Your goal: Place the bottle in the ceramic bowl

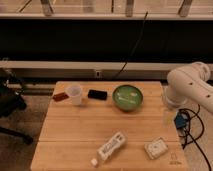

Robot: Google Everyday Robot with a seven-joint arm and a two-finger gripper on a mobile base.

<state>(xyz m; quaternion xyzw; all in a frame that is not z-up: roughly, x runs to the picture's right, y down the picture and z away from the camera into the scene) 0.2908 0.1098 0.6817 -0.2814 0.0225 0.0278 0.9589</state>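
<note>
**Bottle lies near the table's front edge, well apart from the gripper**

At the far left a dark chair (7, 100) stands off the wooden table (65, 130). Along the table's far side sit a small reddish-brown item (60, 96), a translucent white cup (74, 94) and a flat black object (97, 94). The bottle (112, 145) lies on its side near the front edge, set diagonally, its lower end pointing front-left. The ceramic bowl (127, 97) stands behind it and slightly to the right, clear of the bottle. Further right, a squarish white packet (156, 148) lies near the front-right corner. The gripper (168, 114) hangs at the table's right edge beneath the white arm (192, 84), to the right of the bottle and holding nothing recognisable. Whether it is spread or pressed together cannot be told. Cables (189, 131) trail beside the table.
</note>
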